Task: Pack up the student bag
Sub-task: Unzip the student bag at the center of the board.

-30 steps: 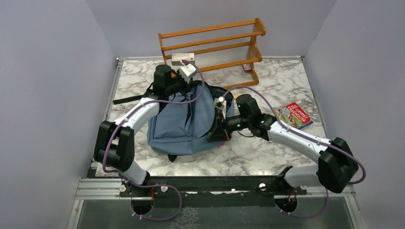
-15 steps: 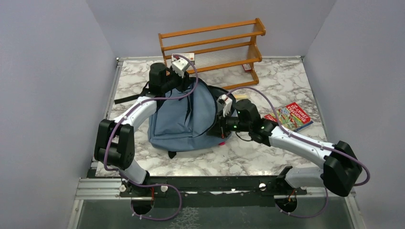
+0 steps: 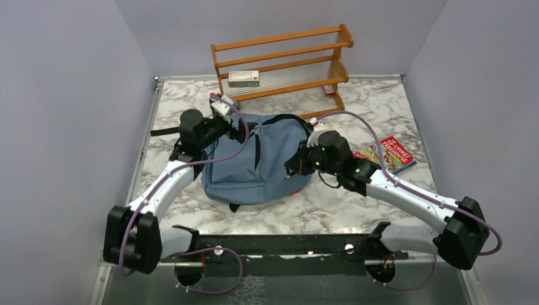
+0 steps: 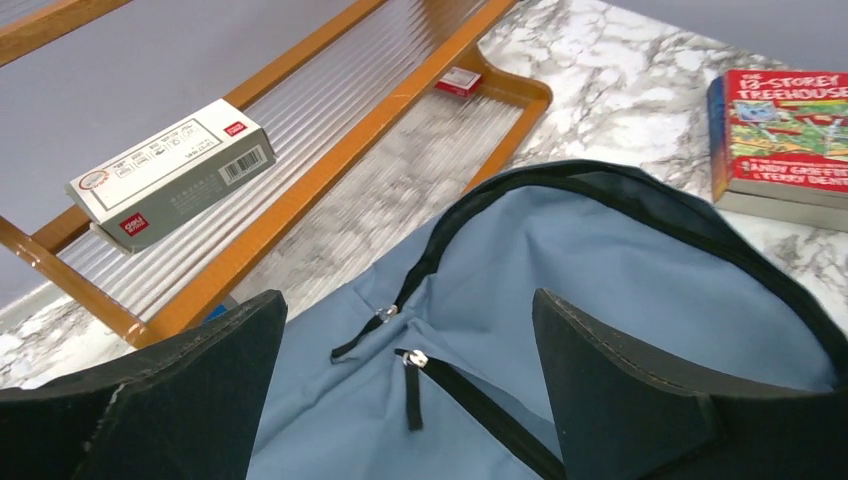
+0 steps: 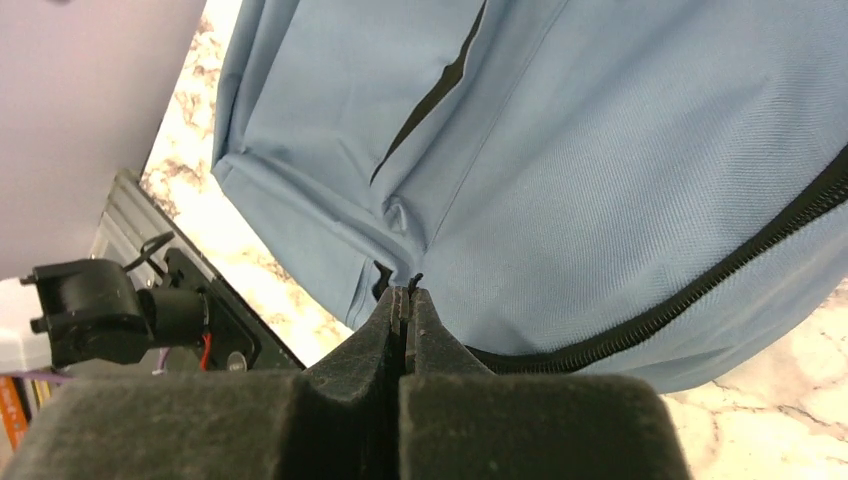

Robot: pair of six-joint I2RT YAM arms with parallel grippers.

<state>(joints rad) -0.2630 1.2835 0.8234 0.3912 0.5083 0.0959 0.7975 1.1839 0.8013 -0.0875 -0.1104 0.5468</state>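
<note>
The student bag [image 3: 257, 162], dusty blue with black zipper trim, lies in the middle of the marble table. My left gripper [image 3: 224, 129] hovers over the bag's upper left, open, with nothing between its fingers. In the left wrist view the left gripper [image 4: 408, 300] straddles two zipper pulls [image 4: 412, 360] on the bag [image 4: 600, 270], without touching them. My right gripper [image 3: 296, 164] is at the bag's right edge. In the right wrist view the right gripper [image 5: 407, 292] is shut on a small black zipper pull, with the zipper [image 5: 700, 290] running off to the right.
A wooden rack [image 3: 283, 60] stands at the back with a white box [image 3: 244, 78] on its shelf and a small red item [image 3: 328, 90] lower down. A red book [image 3: 389, 154] lies right of the bag. Grey walls close in both sides.
The left gripper has opened, let go of the bag's top and drawn back to the left and nearer. The bag's top has dropped flatter. The right gripper stays shut at the bag's side.
</note>
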